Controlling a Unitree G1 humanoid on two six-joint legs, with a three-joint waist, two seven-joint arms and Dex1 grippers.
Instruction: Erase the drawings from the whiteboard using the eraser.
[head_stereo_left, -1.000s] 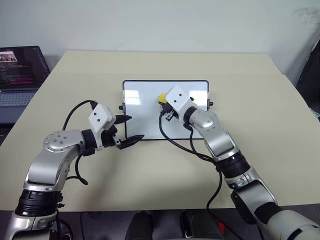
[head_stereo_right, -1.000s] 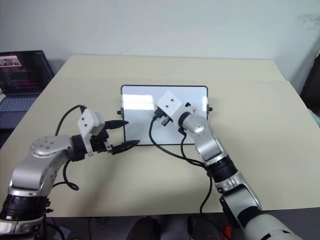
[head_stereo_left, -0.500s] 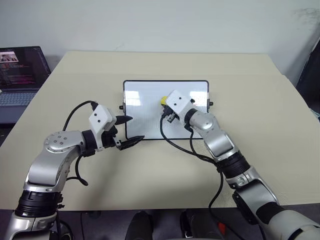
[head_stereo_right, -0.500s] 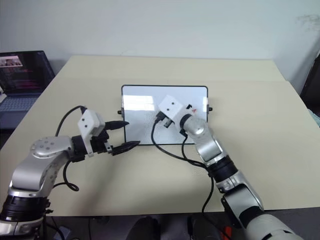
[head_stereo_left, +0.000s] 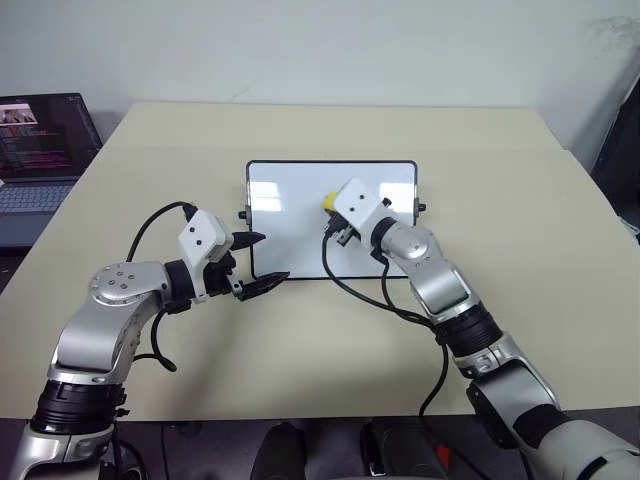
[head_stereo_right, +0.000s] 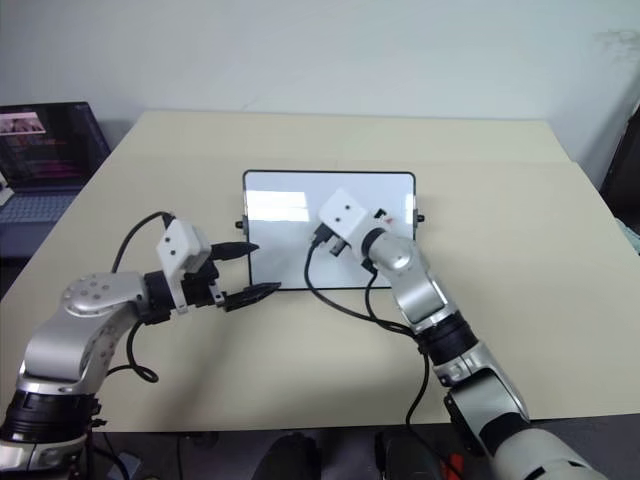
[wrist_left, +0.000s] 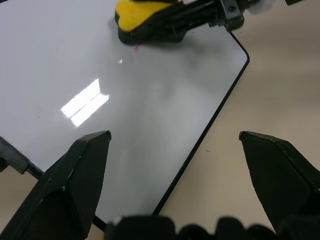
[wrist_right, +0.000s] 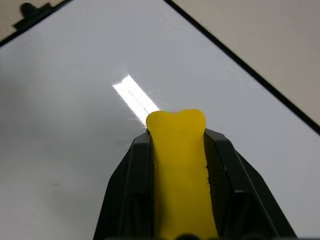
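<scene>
Right pincer (wrist_right: 176, 145) clamps the yellow eraser (wrist_right: 180, 175) between its two black fingers and holds it against the whiteboard (head_stereo_left: 290, 200), a little past the board's middle toward the far edge. Seen along the other arm's fingers, a faint red trace of the drawings (wrist_left: 136, 46) peeks out just beside the eraser's dark underside; a small red mark (head_stereo_right: 388, 222) also sits on the board beyond the wrist, toward the board's right short side. Wiping well here likely means keeping the dark face flat on the glossy surface, pressing evenly, and sweeping in short overlapping strokes over each mark rather than one long pass.

Left pincer (head_stereo_left: 258, 262) hangs with its fingers spread wide at the board's near left corner, one tip over the frame; it appears placed to steady the board should it slide. The thin black frame and the side knob (head_stereo_left: 421, 208) are the edges to respect: a stroke running toward the right short side could catch them. Bare desk (head_stereo_left: 500, 170) lies all round the board, and the laptop (head_stereo_left: 40, 150) stands well apart from it on the left.
</scene>
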